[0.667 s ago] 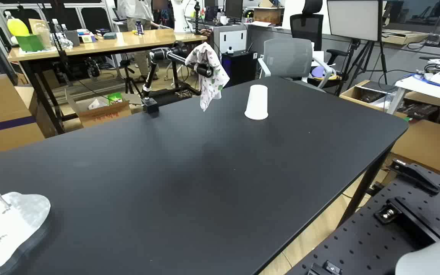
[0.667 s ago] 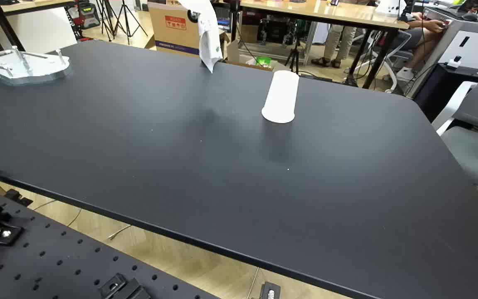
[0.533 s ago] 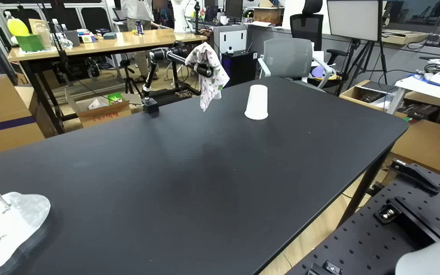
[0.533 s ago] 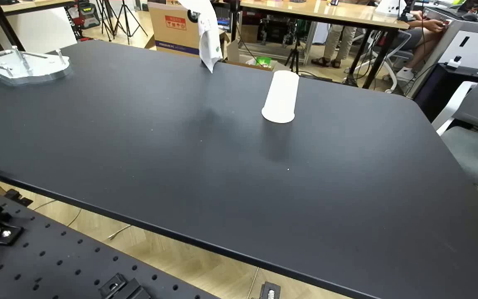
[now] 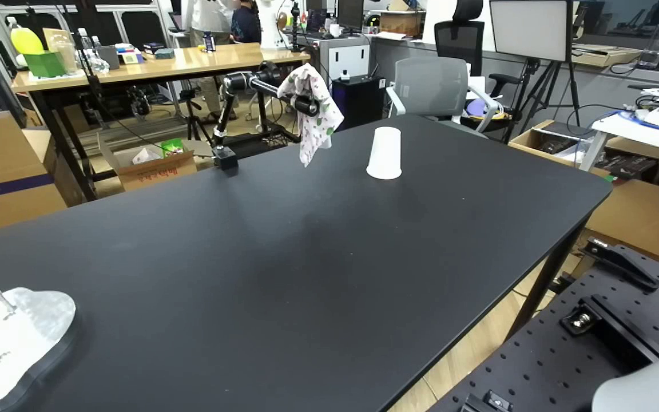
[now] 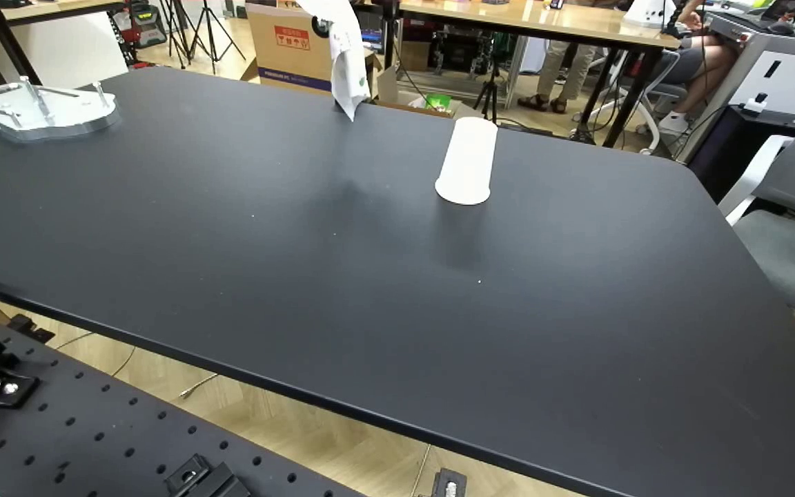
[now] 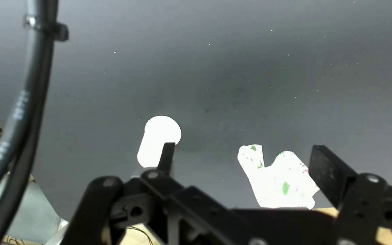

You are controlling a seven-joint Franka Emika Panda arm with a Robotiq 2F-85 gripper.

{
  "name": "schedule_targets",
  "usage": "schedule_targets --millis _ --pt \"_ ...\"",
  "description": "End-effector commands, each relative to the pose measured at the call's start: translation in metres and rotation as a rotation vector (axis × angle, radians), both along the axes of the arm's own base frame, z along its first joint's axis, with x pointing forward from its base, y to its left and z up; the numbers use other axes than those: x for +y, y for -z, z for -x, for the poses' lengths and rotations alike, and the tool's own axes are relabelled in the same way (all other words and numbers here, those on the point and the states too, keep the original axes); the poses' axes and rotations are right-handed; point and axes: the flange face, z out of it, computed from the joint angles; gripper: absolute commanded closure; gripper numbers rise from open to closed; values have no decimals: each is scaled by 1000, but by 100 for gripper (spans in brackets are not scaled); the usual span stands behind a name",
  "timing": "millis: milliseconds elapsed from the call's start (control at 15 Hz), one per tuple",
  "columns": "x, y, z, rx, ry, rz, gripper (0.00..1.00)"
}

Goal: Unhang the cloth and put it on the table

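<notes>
Although part of it runs out of the frame, the black table point(image 5: 284, 269) spreads across both exterior views and fills most of the wrist view. Around it, in both exterior views, we see a wooden desk point(image 5: 192, 60) and a grey chair point(image 5: 429, 86). At the table's edge a black stand point(image 5: 240, 82) holds its arm out sideways, and well apart from it a white pegged board point(image 5: 35, 320) lies on the table. The white cloth point(image 5: 325, 111), marked with green and pink, hangs draped over the end of that arm, its lowest corner pointing down; we cannot tell whether the corner touches the table. From the wrist we see the claw point(image 7: 244, 146), its two fingers point(image 7: 328, 170) standing wide apart. There the cloth shows in the gap between them, nearer the finger at the picture's right, yet both exterior views give us the cloth with the claw out of frame, so we place the two apart. The white cup point(image 5: 385, 153) stands upside down on the table near the cloth; in the wrist view a fingertip overlaps its side. Only the wrist view shows us the claw. In an exterior view we see the stand point(image 5: 240, 82) from foot to arm; in an exterior view the cloth point(image 6: 348, 69) loses its top to the frame.
</notes>
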Motion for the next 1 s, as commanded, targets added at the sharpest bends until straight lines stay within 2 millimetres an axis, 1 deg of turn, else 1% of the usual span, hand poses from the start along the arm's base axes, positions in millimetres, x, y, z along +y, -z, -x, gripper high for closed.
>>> schedule_targets --millis 0,200,400,600,933 --pt "0 -1 0 1 0 0 0" --pt "3 8 -12 -23 -7 17 0" --pt "9 21 -37 -82 -48 30 0" --pt "20 41 -64 -123 -115 20 0" --pt "42 72 -94 -123 -216 -7 0"
